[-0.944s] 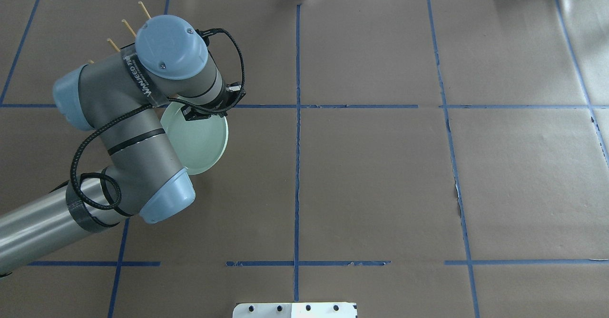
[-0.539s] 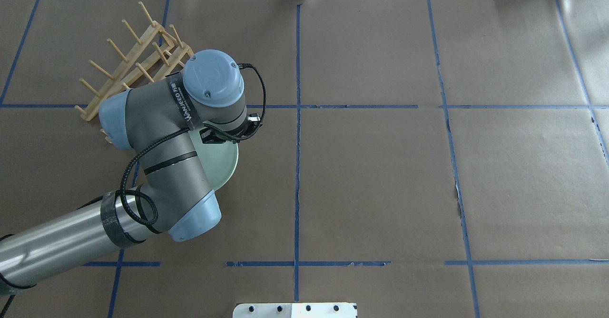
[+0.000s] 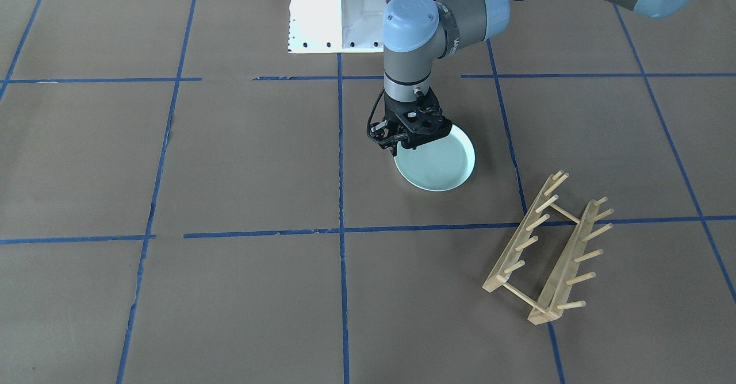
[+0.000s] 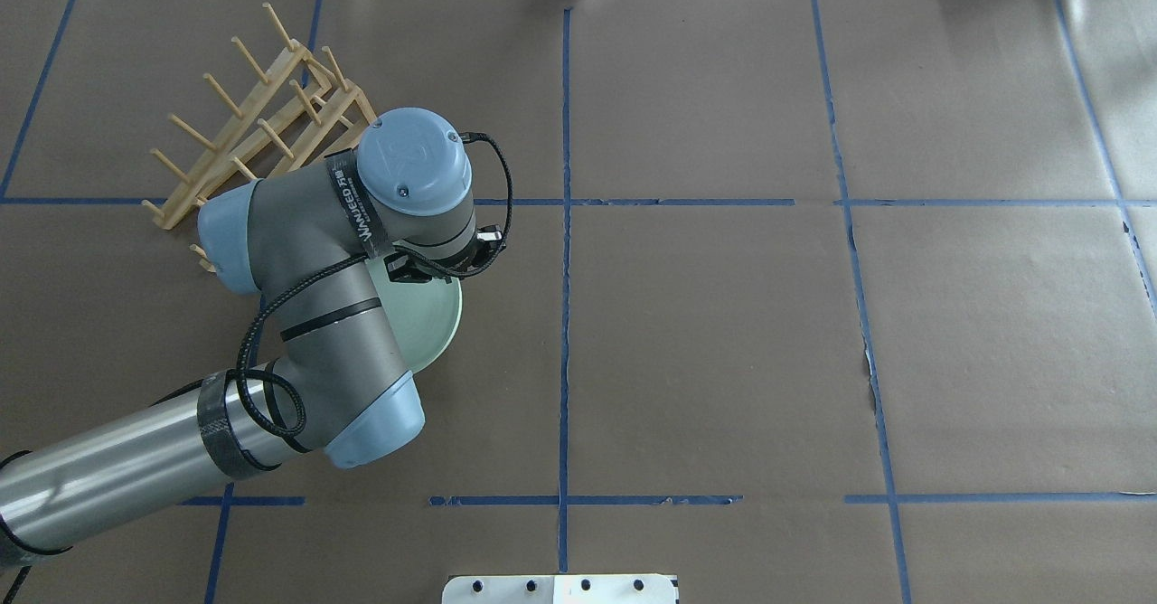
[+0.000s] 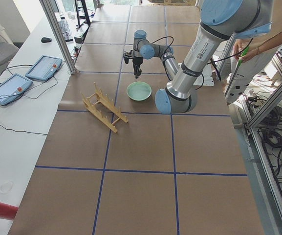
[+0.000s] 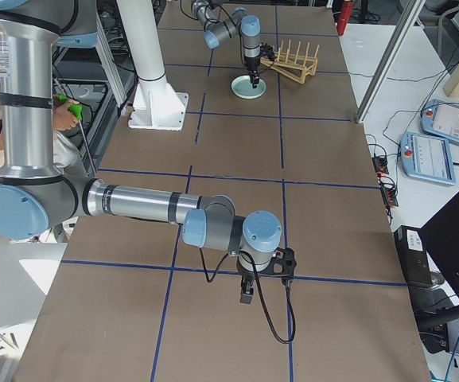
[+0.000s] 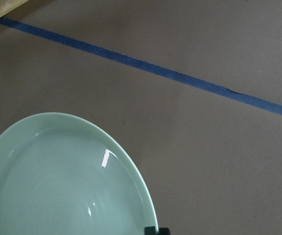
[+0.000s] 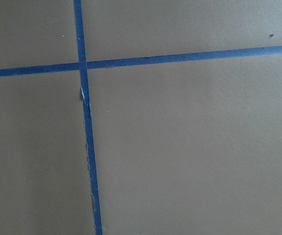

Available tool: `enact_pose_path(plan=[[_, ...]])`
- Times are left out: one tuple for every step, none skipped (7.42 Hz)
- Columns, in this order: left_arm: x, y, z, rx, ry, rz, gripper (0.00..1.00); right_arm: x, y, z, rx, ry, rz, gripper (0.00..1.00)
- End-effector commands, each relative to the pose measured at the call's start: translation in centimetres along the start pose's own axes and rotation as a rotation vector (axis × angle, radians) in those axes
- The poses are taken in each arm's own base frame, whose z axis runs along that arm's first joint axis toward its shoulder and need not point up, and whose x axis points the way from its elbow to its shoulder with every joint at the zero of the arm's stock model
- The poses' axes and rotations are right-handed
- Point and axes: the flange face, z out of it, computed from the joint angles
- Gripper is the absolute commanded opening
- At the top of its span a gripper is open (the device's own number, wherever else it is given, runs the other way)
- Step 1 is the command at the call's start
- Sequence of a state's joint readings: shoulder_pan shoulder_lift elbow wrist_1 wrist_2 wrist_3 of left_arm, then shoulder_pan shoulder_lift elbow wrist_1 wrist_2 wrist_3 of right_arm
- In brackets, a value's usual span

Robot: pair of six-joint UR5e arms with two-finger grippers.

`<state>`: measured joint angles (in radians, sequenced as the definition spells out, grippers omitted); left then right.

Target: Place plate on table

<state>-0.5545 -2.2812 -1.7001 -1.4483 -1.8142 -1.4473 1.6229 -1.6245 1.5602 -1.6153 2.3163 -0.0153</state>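
The pale mint-green plate point(image 3: 440, 165) is on or just over the brown table point(image 3: 230, 160), close to flat; I cannot tell if it touches. My left gripper point(image 3: 398, 147) is opening at the plate's rim on the side nearer the table's centre line. In the overhead view the plate point(image 4: 425, 315) is half hidden under the left wrist. The left wrist view shows the plate point(image 7: 62, 181) and one black fingertip point(image 7: 158, 230) at its rim. My right gripper point(image 6: 247, 296) hangs just above the table far from the plate; it is open.
The light wooden peg rack point(image 3: 546, 252) stands empty on the table beside the plate, on its far side from the robot; it also shows in the overhead view point(image 4: 262, 125). The white robot base point(image 3: 336, 13) stands at the table's near edge. A person stands by the robot point(image 5: 250, 49).
My left arm has carried the plate away from the rack, rightwards and towards the robot in the overhead view. The rack, earlier mostly covered by the arm, now shows.
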Motion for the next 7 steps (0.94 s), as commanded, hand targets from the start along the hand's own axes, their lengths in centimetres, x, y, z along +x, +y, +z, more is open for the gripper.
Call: enact_pose_path(plan=[[-1.3,-0.6,-4.1,0.028,0.07,0.14,1.0,0.0,0.0,0.0,0.001,0.0,-0.001,1.0],[-4.4,-3.8,-7.1,0.081,0.094,0.223,1.0,0.0,0.0,-0.1,0.001,0.0,-0.001,1.0],[-8.0,-7.4,-9.4,0.132,0.087,0.333,1.0,0.0,0.0,-0.1,0.001,0.0,-0.001,1.0],[-13.3,-11.5,-10.6,0.121,0.068,0.41,1.0,0.0,0.0,0.0,0.0,0.0,0.0,1.0],[-19.9,-17.3,-12.9,0.147,0.029,0.523,1.0,0.0,0.0,0.0,0.0,0.0,0.0,1.0],[-28.4,-22.1,-14.2,0.115,0.004,0.615,1.0,0.0,0.0,0.0,0.001,0.0,-0.001,1.0],[-37.9,-26.6,-15.3,0.07,0.012,0.559,1.0,0.0,0.0,0.0,0.0,0.0,0.0,1.0]])
